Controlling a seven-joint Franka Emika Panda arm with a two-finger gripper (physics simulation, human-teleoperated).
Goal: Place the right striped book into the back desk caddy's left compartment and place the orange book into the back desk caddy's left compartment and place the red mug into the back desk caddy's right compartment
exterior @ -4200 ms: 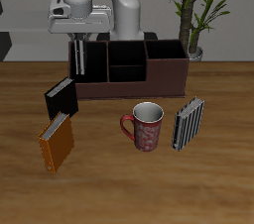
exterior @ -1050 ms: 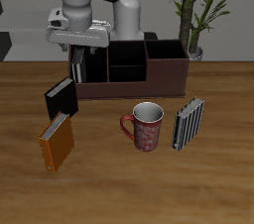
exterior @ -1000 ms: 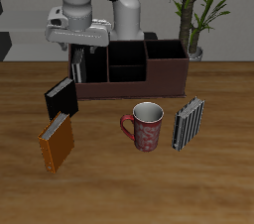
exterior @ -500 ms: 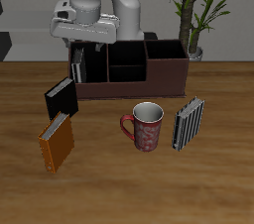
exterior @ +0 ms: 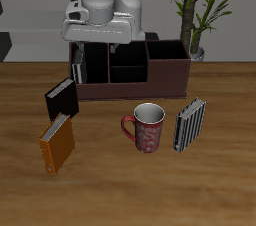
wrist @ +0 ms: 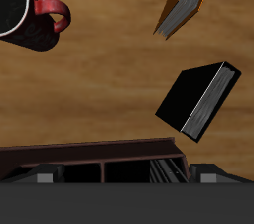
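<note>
Open tabletop [exterior: 215,185] around red mug [exterior: 146,127]; black book [exterior: 61,98] beside orange book [exterior: 57,142].

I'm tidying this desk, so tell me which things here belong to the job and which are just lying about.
Job: striped book already in the desk caddy, orange book, red mug.
Lying about: black book, second striped book, potted plant.

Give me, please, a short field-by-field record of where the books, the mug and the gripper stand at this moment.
desk caddy: at the table's back, four compartments
striped book in caddy: upright in an end compartment
striped book on table: upright, beside the mug
orange book: on the table, nearest the front edge
black book: in front of the caddy
red mug: upright, on the table, outside the caddy
gripper: above the caddy, fingers in view, holds nothing visible
plant: behind the caddy
</note>
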